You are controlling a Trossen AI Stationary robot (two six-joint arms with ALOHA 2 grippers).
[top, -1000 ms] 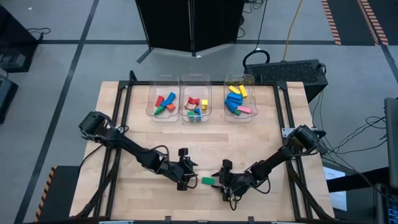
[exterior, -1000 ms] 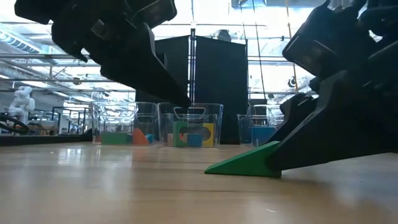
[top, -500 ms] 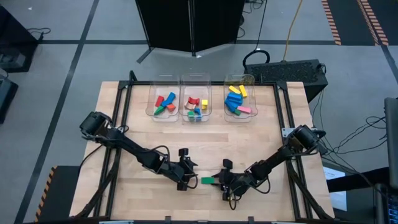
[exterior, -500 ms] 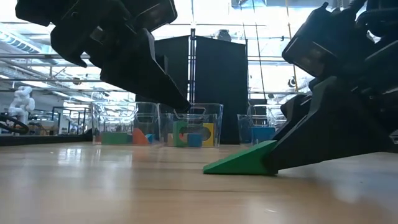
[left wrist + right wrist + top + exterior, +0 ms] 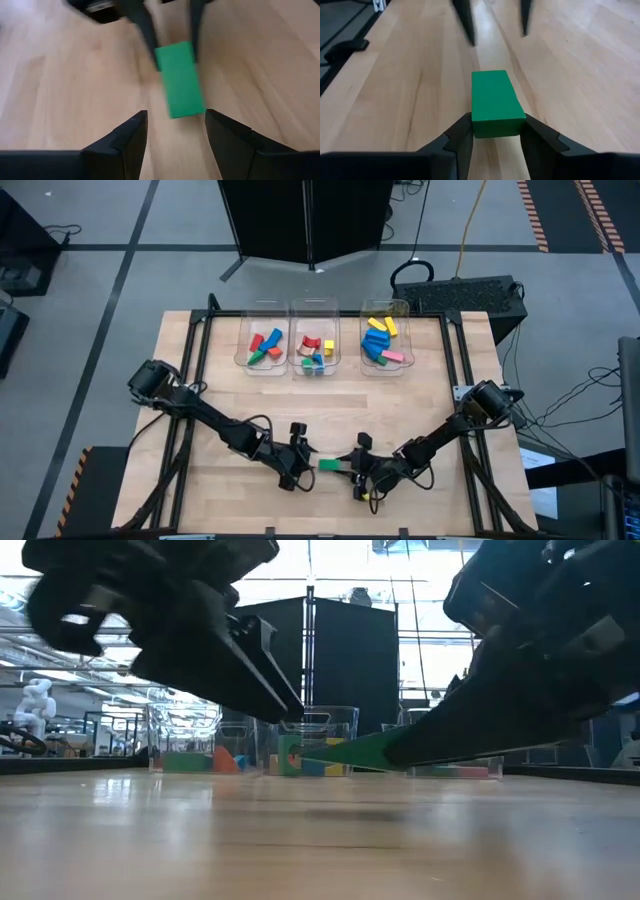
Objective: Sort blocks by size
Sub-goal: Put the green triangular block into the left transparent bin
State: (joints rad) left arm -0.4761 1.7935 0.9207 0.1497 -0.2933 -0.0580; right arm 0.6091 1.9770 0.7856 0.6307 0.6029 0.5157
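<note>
Green wedge block [image 5: 496, 102] (smooth, tapering) in right gripper [image 5: 492, 131]

block [image 5: 331, 465] between both pincers, above table [image 5: 420, 390]

The green block's [image 5: 352, 752] far end sits hidden inside the right end effector [image 5: 420, 745].

The block [image 5: 496, 102] in the right gripper [image 5: 492, 132] is bright green, and both the right gripper and the left gripper [image 5: 172, 132] are black. The bench [image 5: 220, 385] is pale wood with thin brown lines running along it, and it has a black frame. The three bins [image 5: 315, 350] are clear, and the blocks [image 5: 378, 340] inside them are red, green, blue, yellow and pink, while the floor [image 5: 100, 280] is grey.
</note>
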